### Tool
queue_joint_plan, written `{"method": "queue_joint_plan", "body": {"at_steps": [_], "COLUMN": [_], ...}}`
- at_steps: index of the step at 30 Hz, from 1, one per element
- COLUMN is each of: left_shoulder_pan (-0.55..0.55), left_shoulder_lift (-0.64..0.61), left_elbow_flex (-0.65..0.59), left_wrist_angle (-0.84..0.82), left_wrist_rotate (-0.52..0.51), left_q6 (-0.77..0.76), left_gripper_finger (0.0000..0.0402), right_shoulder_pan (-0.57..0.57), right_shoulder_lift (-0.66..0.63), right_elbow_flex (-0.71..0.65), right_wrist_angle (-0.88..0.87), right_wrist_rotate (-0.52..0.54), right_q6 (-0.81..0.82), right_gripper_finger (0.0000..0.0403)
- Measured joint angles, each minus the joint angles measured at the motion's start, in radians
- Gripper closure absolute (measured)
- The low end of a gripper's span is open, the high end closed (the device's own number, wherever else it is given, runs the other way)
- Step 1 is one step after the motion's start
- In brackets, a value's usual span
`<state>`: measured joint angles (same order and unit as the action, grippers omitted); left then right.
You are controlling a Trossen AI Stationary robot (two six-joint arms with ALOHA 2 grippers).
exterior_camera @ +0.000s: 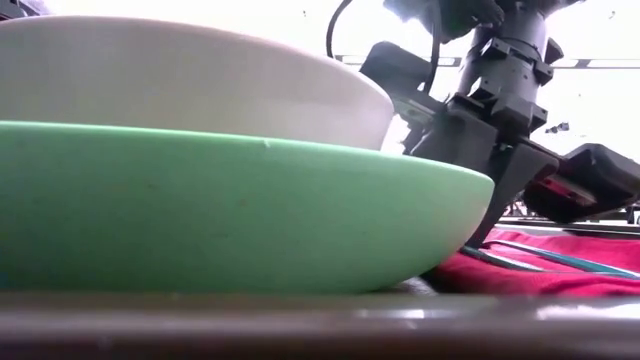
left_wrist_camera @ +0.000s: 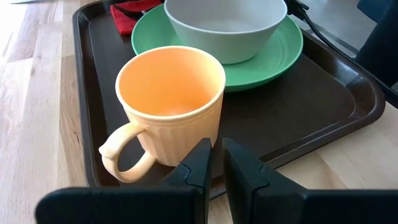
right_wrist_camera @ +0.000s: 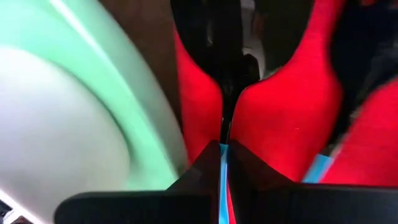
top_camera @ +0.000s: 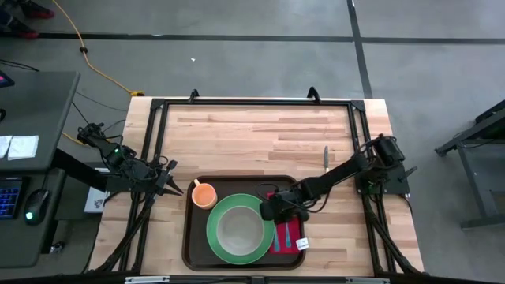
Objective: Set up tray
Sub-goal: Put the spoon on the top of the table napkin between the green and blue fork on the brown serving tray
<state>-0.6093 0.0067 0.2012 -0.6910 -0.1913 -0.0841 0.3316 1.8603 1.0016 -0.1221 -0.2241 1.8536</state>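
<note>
The tray (top_camera: 192,237) sat at the near middle of my table (top_camera: 252,134), its long axis running from my left side to my right, its short sides toward the two arms and one long side along the table's near edge. It lay flat, rim up. On it I counted one green plate (top_camera: 217,241) with one pale bowl (top_camera: 239,229) sitting inside it, one orange mug (top_camera: 204,195) in the tray's far left corner, and one red napkin (top_camera: 282,242) along the plate's right side, touching or nearly touching the plate's rim. On the napkin lay slim utensils with blue handles (exterior_camera: 560,258); I could not count them surely. One more slender utensil (top_camera: 326,158) rested alone on the bare wood, well apart from the tray, beyond its far right corner. My right claw (top_camera: 272,211) was down over the napkin, just beside the plate, its fingers pressed together on a thin blue handle (right_wrist_camera: 223,180) between the tips. My left claw (left_wrist_camera: 216,163) hovered off the tray's left short side, just beside the mug, whose handle (left_wrist_camera: 121,155) pointed toward it; its fingers stood only a narrow gap apart and held nothing. From table height the plate and bowl filled most of my sight, with the right arm standing behind them.
</note>
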Motion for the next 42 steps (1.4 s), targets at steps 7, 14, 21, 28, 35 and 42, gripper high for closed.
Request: {"method": "queue_joint_plan", "body": {"at_steps": [7, 14, 21, 28, 35, 42], "left_shoulder_pan": [0.0, 0.0, 0.0, 0.0, 0.0, 0.0], "left_shoulder_lift": [0.0, 0.0, 0.0, 0.0, 0.0, 0.0], "left_elbow_flex": [0.0, 0.0, 0.0, 0.0, 0.0, 0.0], "left_wrist_angle": [0.0, 0.0, 0.001, 0.001, 0.001, 0.002], "left_wrist_rotate": [0.0, 0.0, 0.0, 0.0, 0.0, 0.0], "left_q6": [0.0, 0.0, 0.0, 0.0, -0.004, -0.004], "left_gripper_finger": [0.033, 0.033, 0.033, 0.033, 0.033, 0.033], "right_shoulder_pan": [0.0, 0.0, 0.0, 0.0, 0.0, 0.0], "right_shoulder_lift": [-0.037, -0.039, -0.039, -0.039, -0.039, -0.04], "right_elbow_flex": [-0.002, -0.003, -0.003, -0.003, -0.003, -0.003], "right_wrist_angle": [-0.097, -0.075, -0.073, -0.068, -0.068, -0.068], "right_wrist_rotate": [0.009, 0.024, 0.023, 0.016, 0.016, 0.016], "right_q6": [-0.009, -0.024, -0.04, -0.067, -0.081, -0.081], "right_gripper_finger": [0.0402, 0.0402, 0.0402, 0.0402, 0.0402, 0.0402]}}
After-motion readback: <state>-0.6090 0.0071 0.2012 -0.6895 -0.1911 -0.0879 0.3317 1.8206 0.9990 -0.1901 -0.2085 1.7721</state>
